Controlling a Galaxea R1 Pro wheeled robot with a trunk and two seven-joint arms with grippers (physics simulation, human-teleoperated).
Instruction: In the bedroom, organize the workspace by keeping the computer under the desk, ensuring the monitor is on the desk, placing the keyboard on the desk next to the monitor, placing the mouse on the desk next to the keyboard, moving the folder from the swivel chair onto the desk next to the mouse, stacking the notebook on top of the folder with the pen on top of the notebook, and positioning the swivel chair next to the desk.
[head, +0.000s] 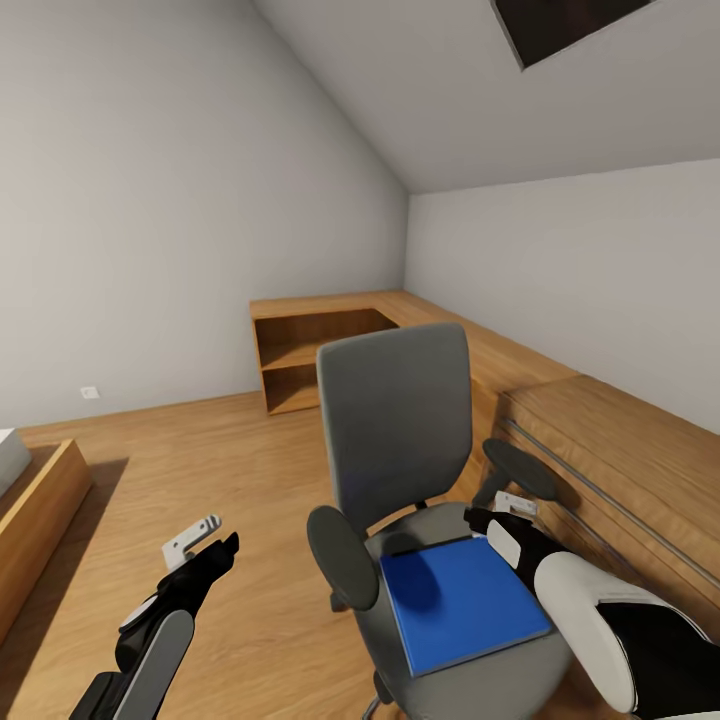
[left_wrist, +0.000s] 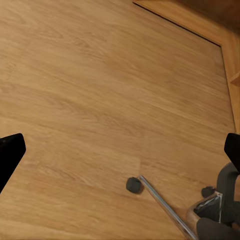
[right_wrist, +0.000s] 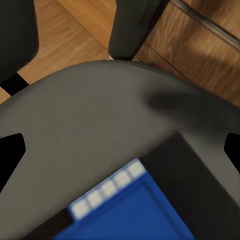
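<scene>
The swivel chair (head: 400, 440) stands on the wood floor (head: 230, 470) in front of the robot, its grey back facing a low wooden bench (head: 560, 400) along the wall. The bright blue folder (head: 462, 604) lies flat on the seat, between the two black armrests. The right gripper (head: 497, 527) hovers just above the folder's far corner; in its wrist view the fingers (right_wrist: 10, 155) are spread wide with nothing between them. The left gripper (head: 205, 548) hangs over bare floor beside the chair, its fingers (left_wrist: 10, 152) also wide apart and empty, near a caster (left_wrist: 133, 185) of the chrome base
</scene>
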